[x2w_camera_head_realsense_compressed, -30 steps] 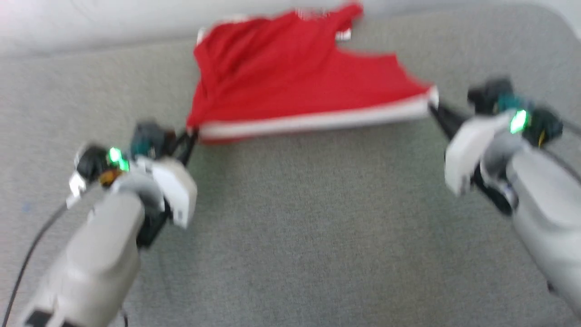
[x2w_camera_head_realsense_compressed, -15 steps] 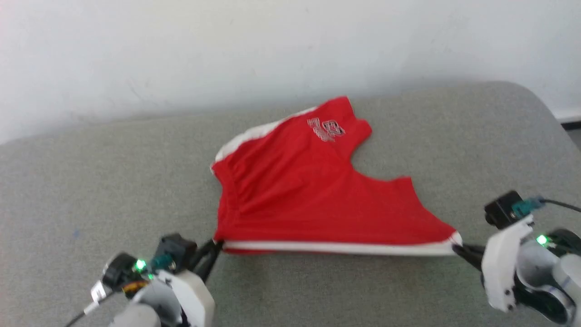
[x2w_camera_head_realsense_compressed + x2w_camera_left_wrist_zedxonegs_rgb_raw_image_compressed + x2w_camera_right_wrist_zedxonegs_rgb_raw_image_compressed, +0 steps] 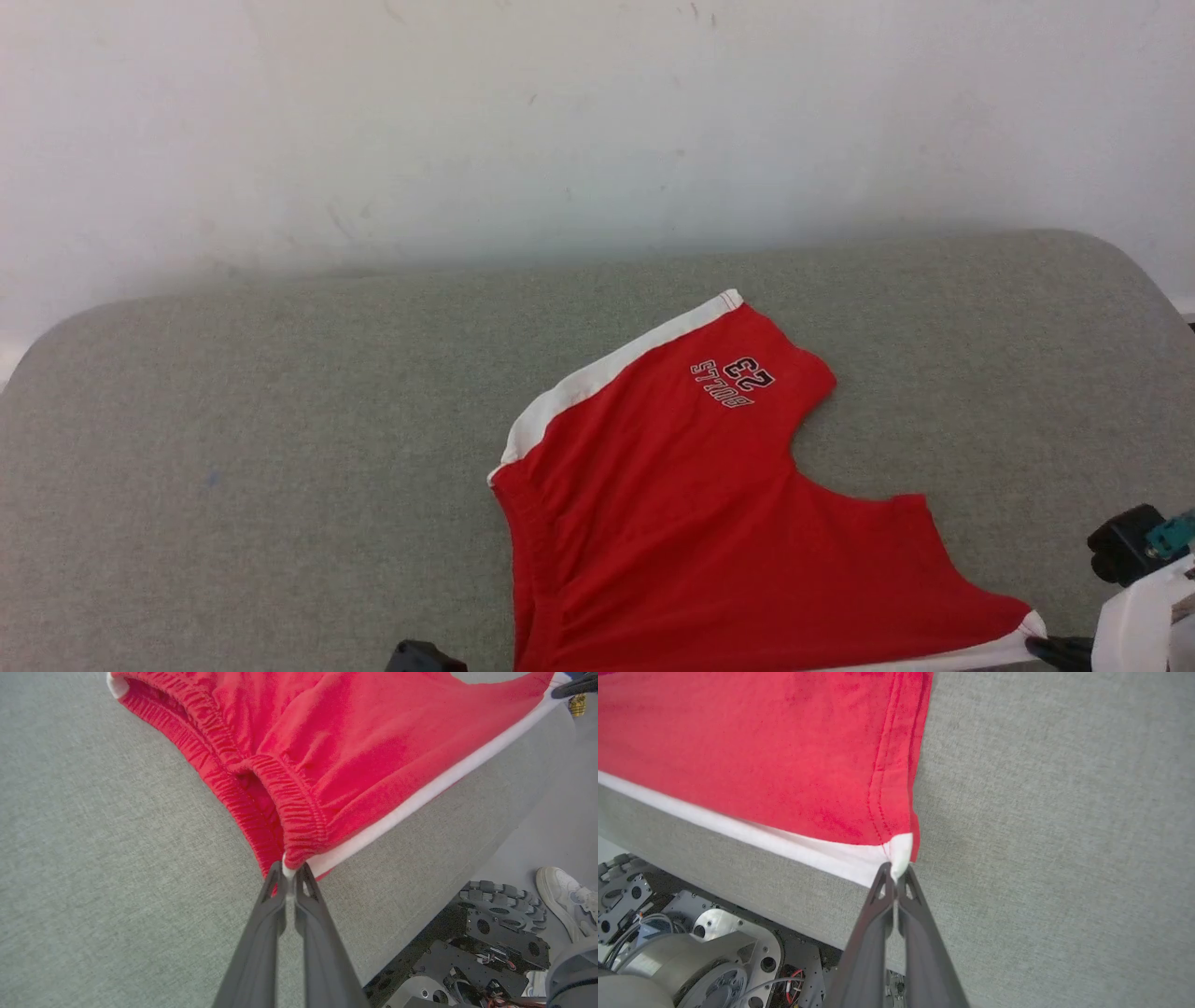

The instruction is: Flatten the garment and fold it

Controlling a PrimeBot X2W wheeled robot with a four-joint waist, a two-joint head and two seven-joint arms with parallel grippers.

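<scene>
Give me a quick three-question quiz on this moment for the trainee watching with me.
1. True or false: the left gripper is shut on the garment where its gathered waistband meets the white band.
2. The right gripper is: A) open above the garment; B) shut on a white corner at a leg hem; C) shut on nothing.
3. Fill in: the number printed on the garment is ___.
Key: 1 true; 2 B; 3 23.

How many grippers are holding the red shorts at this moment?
2. The left gripper pinches the red shorts at the waistband corner. The right gripper pinches the white-banded corner of a leg hem.
</scene>
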